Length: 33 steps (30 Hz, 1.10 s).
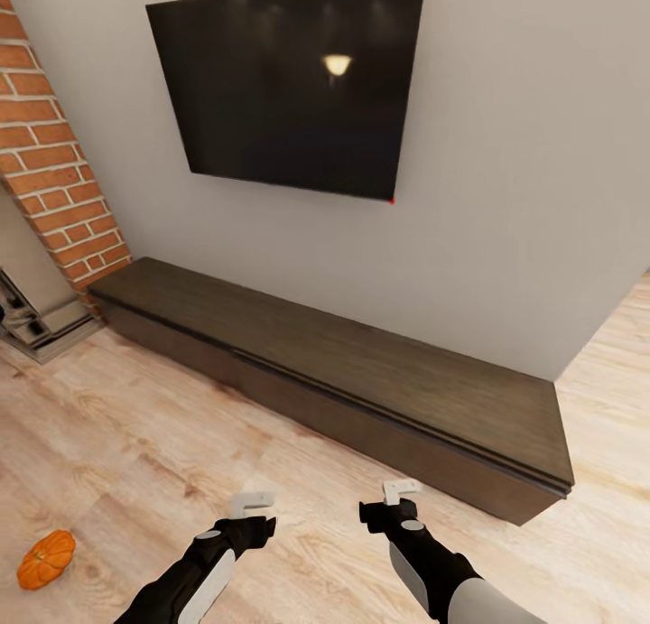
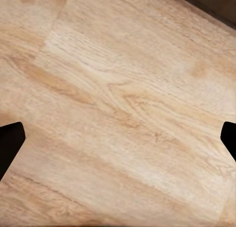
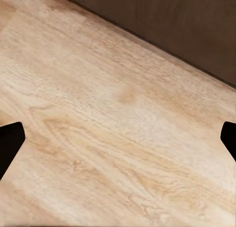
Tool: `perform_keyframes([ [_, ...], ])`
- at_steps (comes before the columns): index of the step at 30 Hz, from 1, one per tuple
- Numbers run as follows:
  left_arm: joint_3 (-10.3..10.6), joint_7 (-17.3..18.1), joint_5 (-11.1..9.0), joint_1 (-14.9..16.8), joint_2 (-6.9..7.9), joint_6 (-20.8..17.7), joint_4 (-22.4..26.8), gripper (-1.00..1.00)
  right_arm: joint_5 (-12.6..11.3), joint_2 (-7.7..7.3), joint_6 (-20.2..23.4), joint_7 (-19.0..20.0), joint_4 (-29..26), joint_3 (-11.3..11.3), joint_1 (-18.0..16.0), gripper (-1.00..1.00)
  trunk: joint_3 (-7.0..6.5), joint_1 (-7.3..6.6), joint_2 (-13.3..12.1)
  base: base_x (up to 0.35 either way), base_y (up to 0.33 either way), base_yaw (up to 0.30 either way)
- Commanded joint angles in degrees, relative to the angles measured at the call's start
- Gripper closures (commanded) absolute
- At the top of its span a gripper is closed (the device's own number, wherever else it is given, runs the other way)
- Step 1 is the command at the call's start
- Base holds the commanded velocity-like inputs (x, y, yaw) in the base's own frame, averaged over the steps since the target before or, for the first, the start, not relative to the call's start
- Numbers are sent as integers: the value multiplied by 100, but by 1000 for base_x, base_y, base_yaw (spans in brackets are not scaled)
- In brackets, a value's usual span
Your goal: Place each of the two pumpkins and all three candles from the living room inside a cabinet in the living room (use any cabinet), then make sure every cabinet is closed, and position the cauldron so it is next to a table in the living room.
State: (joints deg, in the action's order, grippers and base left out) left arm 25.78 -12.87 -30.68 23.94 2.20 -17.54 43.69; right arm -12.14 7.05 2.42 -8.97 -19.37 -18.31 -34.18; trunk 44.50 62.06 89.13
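Note:
A long low dark-brown cabinet (image 1: 361, 371) runs along the wall ahead, all its fronts shut. One small orange pumpkin (image 1: 47, 559) lies on the wood floor at the lower left, well left of my left arm. My left gripper (image 1: 253, 507) and right gripper (image 1: 397, 498) hover side by side above the floor, short of the cabinet. Both are open and hold nothing. In the left wrist view the left gripper (image 2: 118, 143) has bare floor between its wide-apart fingertips. The right gripper (image 3: 118, 143) also looks onto floor, with the cabinet front (image 3: 187, 25) just beyond. Candles, cauldron and table are out of view.
A large black TV (image 1: 289, 78) hangs on the grey wall above the cabinet. A red brick column (image 1: 54, 163) stands at the left, with a grey stepped base (image 1: 36, 321) beside it. Light wood floor (image 1: 135, 443) stretches between me and the cabinet.

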Motion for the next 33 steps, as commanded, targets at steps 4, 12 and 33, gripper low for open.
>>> perform_keyframes([
  [4,35,-57,-60,6,8,-18,11,-100,-52,-4,29,-39,-3,-53,-1,-100,-44,-89,-159,0,0,223],
  [12,31,-57,-68,6,8,-21,8,-100,-52,-25,18,-30,-17,-44,-4,-100,-148,-265,-480,0,0,169],
  [33,29,-57,-69,6,8,-29,8,-100,-43,-11,-36,133,61,-78,-1,-100,-584,-726,-1322,-107,0,230],
])
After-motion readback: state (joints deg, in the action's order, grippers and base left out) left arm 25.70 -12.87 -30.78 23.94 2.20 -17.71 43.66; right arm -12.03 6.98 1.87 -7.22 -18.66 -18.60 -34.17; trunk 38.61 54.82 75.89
